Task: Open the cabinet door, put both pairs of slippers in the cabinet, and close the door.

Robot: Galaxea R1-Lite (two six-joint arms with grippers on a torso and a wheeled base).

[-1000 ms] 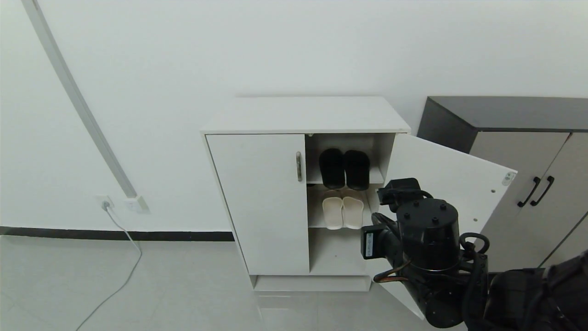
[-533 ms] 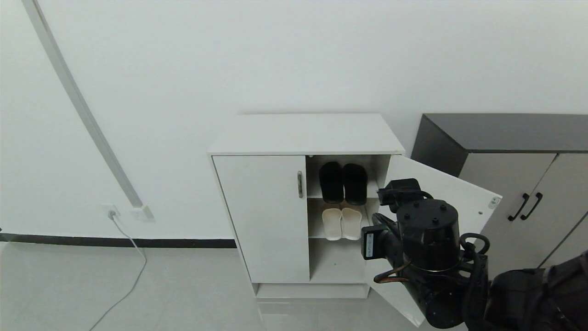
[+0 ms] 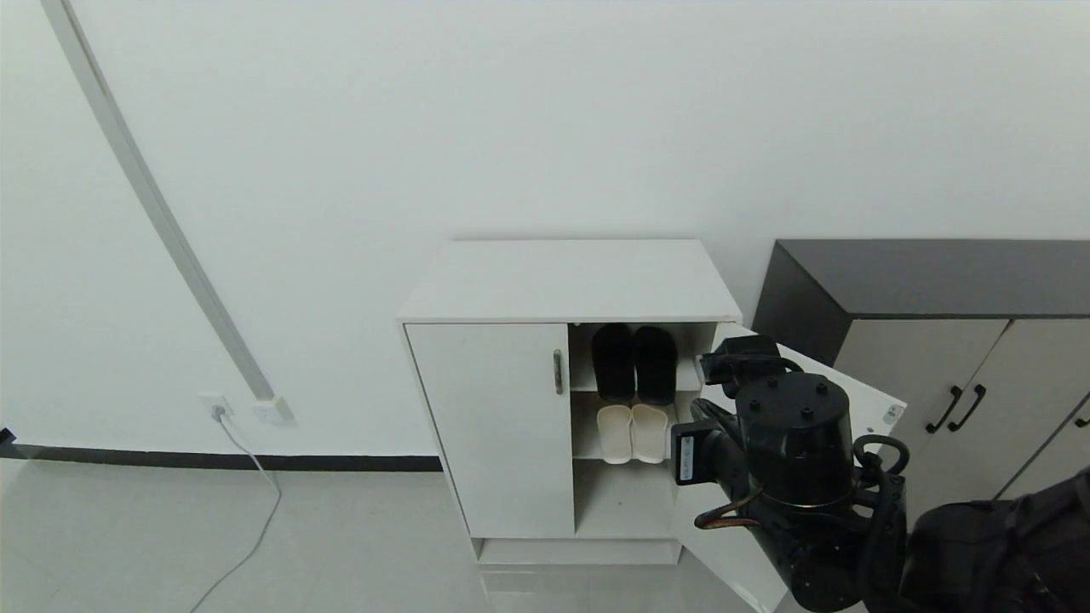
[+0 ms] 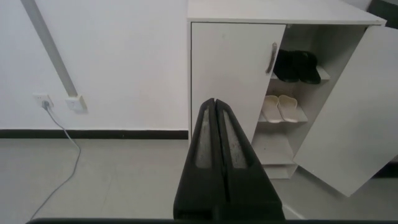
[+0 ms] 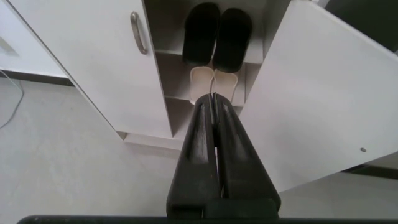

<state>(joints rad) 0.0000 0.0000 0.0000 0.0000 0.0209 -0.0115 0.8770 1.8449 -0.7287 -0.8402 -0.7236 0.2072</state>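
The white cabinet (image 3: pixel 566 281) stands against the wall with its left door (image 3: pixel 494 426) shut and its right door (image 3: pixel 860 400) swung open. On the top shelf lies a black pair of slippers (image 3: pixel 634 363), and a white pair of slippers (image 3: pixel 632 432) rests on the shelf below. My right arm (image 3: pixel 792 443) hangs in front of the open door. My right gripper (image 5: pixel 213 96) is shut and empty, and it points at the white slippers (image 5: pixel 214 81) from some way off. My left gripper (image 4: pixel 214 101) is shut and empty too, well back from the cabinet's shut door (image 4: pixel 233 68).
A grey cabinet with a dark top (image 3: pixel 937 340) stands right of the open door. A wall socket (image 3: pixel 221 409) with a cable trailing on the floor lies to the left, below a slanted conduit (image 3: pixel 153 204). Bare tiled floor (image 3: pixel 255 545) stretches before the cabinet.
The whole head picture has shifted: the cabinet now looks smaller and lower, so the camera has risen. The door's angle and the slippers look unchanged.
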